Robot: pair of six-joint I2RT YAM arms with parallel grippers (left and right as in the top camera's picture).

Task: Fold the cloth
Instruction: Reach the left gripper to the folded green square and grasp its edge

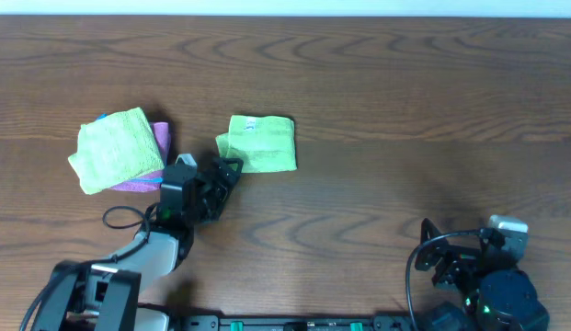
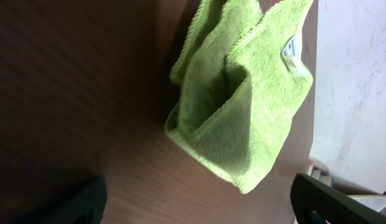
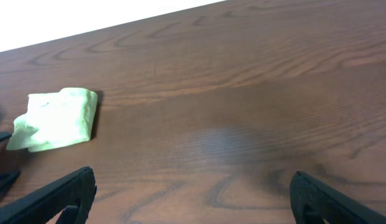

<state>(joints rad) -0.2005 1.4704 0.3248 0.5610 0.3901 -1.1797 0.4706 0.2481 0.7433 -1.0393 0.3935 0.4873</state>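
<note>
Folding appears complete: green cloth [image 1: 259,143] lies doubled on table [image 1: 405,92]. Left gripper [image 1: 224,175] released, just beside cloth. Right gripper [image 3: 193,199] spread, empty, well apart.

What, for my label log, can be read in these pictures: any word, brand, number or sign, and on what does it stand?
No text can be read anywhere.
White tag sewn on the green cloth: faint bluish print, too blurred to read in the left wrist view, too small in the overhead view.
Nothing else shows lettering.
</note>
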